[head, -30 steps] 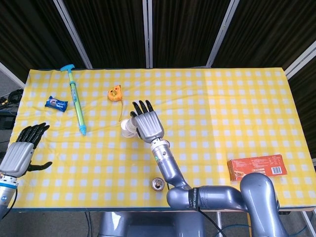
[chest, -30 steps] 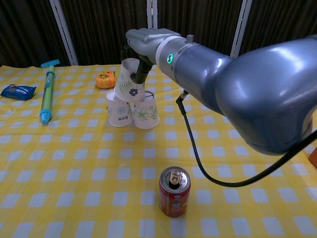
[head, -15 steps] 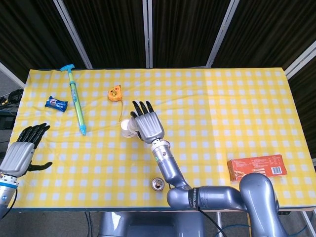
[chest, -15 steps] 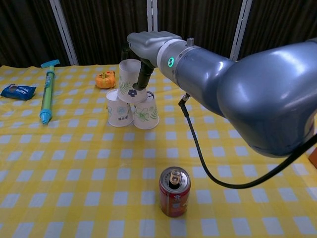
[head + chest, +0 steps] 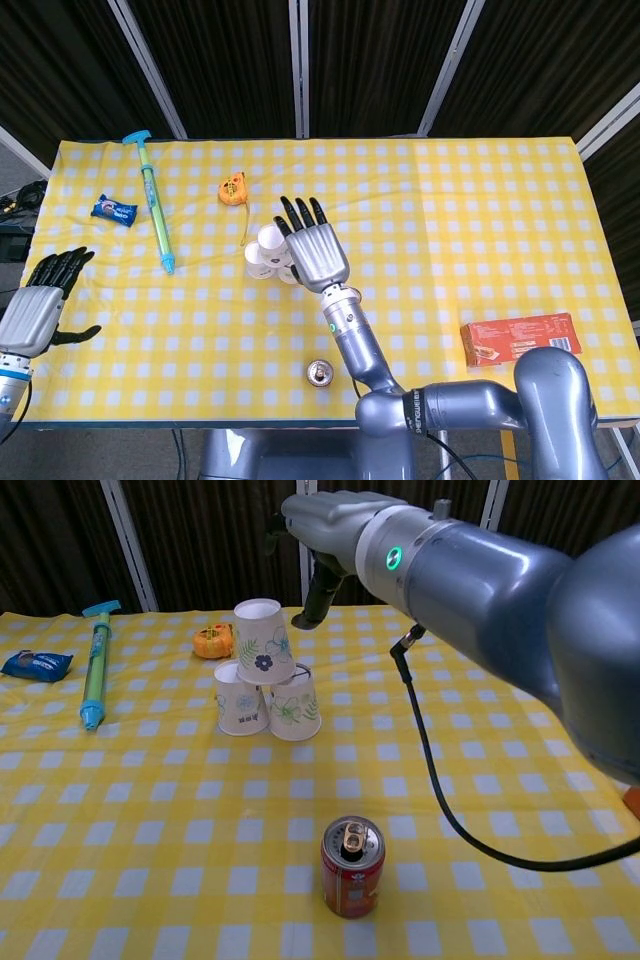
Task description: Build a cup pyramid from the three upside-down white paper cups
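Yellow-checked tabletop [image 5: 150, 810]. Right hand [image 5: 325, 520] hangs above and just right of the three-cup white paper pyramid [image 5: 262, 685], fingers spread, holding nothing. Top cup [image 5: 262, 640] sits upside down across the two base cups, apart from the hand. Left hand [image 5: 35, 305] is far off, fingers apart, empty. Red drink can [image 5: 352, 865]: label unreadable.

red can [image 5: 352, 866], syringe [image 5: 156, 209], tape measure [image 5: 232, 189], orange box [image 5: 520, 337]
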